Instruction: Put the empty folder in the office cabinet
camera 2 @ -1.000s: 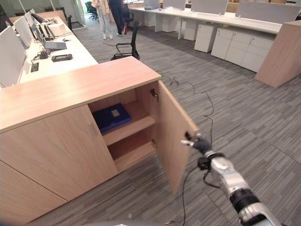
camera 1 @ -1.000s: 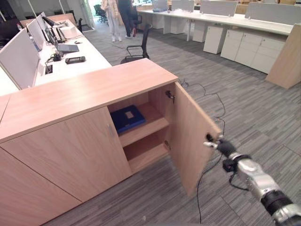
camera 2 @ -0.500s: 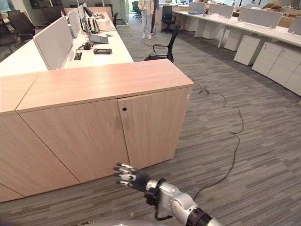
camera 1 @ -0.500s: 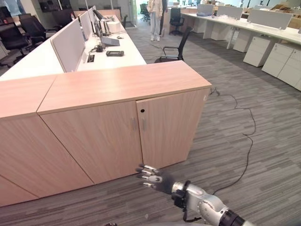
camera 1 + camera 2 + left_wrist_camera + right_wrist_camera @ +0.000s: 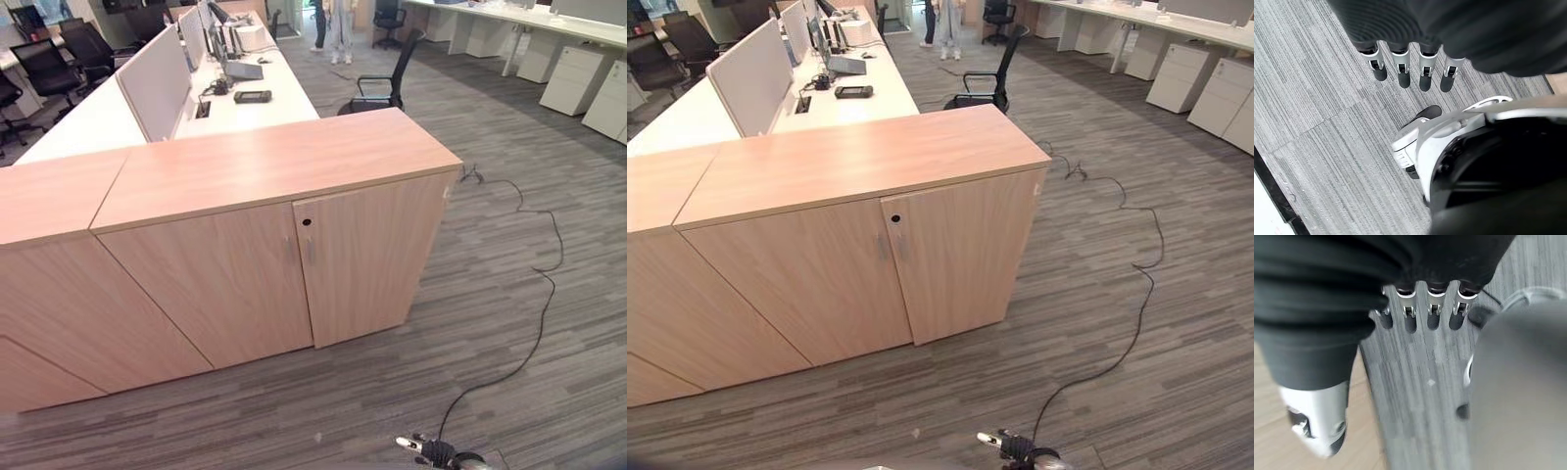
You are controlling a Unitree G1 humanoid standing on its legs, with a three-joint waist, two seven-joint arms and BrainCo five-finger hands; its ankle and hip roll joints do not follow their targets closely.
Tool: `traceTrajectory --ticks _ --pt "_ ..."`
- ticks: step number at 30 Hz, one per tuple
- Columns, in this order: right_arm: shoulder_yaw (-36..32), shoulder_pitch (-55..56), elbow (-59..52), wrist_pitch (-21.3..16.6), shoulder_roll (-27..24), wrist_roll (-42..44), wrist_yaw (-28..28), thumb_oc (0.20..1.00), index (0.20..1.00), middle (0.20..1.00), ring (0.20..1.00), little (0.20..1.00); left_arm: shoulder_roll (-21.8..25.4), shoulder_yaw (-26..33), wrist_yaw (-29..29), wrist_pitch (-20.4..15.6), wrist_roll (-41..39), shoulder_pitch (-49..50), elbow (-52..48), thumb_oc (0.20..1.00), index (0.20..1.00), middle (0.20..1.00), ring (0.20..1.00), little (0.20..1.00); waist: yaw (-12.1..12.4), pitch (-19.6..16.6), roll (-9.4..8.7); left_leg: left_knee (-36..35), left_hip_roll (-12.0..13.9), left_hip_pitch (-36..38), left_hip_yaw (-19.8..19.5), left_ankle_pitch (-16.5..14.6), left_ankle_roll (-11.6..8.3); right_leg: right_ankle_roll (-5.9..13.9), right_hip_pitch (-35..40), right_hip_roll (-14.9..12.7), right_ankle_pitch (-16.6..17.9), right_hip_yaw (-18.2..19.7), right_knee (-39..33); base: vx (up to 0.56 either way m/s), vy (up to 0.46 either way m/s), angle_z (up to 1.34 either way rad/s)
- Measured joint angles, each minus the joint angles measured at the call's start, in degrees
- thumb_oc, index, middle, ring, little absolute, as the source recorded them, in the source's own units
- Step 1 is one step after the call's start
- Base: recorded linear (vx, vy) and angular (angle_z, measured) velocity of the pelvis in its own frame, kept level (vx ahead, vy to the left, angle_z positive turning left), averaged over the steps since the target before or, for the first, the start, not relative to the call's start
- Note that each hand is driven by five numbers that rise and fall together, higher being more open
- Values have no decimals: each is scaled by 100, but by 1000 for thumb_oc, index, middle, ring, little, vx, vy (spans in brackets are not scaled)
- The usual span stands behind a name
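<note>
The office cabinet (image 5: pixel 364 257) of light wood stands in front of me with both doors shut, so its inside is hidden. Its right door (image 5: pixel 960 250) has a small dark keyhole near the top corner. My right hand (image 5: pixel 431 451) hangs low over the carpet well in front of the cabinet, at the bottom edge of the eye views. In the right wrist view its fingers (image 5: pixel 1420 316) are straight and hold nothing. In the left wrist view my left hand (image 5: pixel 1410 71) hangs over grey carpet with straight fingers, empty.
Behind the cabinet runs a white desk (image 5: pixel 250 108) with partition screens, monitors and a phone. A black office chair (image 5: pixel 387 83) stands on the carpet beyond it. A person (image 5: pixel 338 24) stands far back. White drawer units (image 5: pixel 588 88) line the far right.
One second ago the right door stood open with a blue folder on the upper shelf and my right hand at its handle. The door is now shut and the hand has dropped low.
</note>
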Motion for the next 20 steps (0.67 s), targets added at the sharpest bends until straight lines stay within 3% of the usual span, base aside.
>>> traceTrajectory --ticks 3,6,7,8,10,13,14,20 --pt "-25 53 386 46 -2 -501 -162 1000 1000 1000 1000 1000 70 -17 41 86 -418 -245 -356 1000 1000 1000 1000 1000 73 -42 -8 0 -3 -1 -148 -3 6 -3 71 -1 -82 -118 42 48 -3 26" --pt "-63 305 352 28 0 -607 -277 1000 1000 1000 1000 1000 228 -236 243 48 -1136 -648 -1694 1000 1000 1000 1000 1000 65 -53 -42 2 -9 14 -202 4 0 -16 112 5 -112 -166 58 13 -8 9" --pt "-204 333 298 28 12 -548 -301 1000 1000 1000 1000 1000 258 -220 331 -119 -1325 -747 -1922 1000 1000 1000 1000 1000 71 -60 -83 1 -14 15 -229 34 -47 -14 136 7 -108 -199 55 -64 -22 4" --pt "-575 463 157 20 41 -459 -368 1000 1000 1000 1000 1000 234 -63 492 -638 -1490 -582 -2568 1000 1000 1000 1000 1000 24 -91 -97 18 -16 21 -258 38 -70 -14 166 7 -109 -201 47 -62 -21 8" --pt "-728 508 193 -7 42 -160 -439 1000 1000 1000 1000 1000 74 -8 481 -893 -1596 -578 -2427 1000 1000 1000 1000 1000 37 -104 -86 38 -18 -5 -319 26 -87 12 176 9 -141 -246 33 -40 -5 15" --pt "-732 448 368 -111 49 124 -509 1000 1000 1000 1000 1000 -1 -166 318 -715 -1798 -349 -1696 1000 1000 1000 1000 1000 26 -88 -63 49 -5 -64 -391 27 -87 -2 188 39 -151 -340 5 -14 9 20" --pt "-739 406 442 -139 -7 133 -512 1000 1000 1000 1000 1000 -13 -5 96 -529 -2255 -11 -1514 1000 1000 1000 1000 1000 91 -25 -6 65 -9 -98 -469 36 -96 -17 186 38 -159 -437 5 1 13 28" --pt "-688 307 537 -130 27 108 -496 1000 1000 1000 1000 1000 84 -197 -58 -545 -2319 37 -1526 1000 1000 1000 1000 1000 98 2 30 57 -12 -94 -481 28 -91 40 236 31 -206 -452 5 2 7 5"
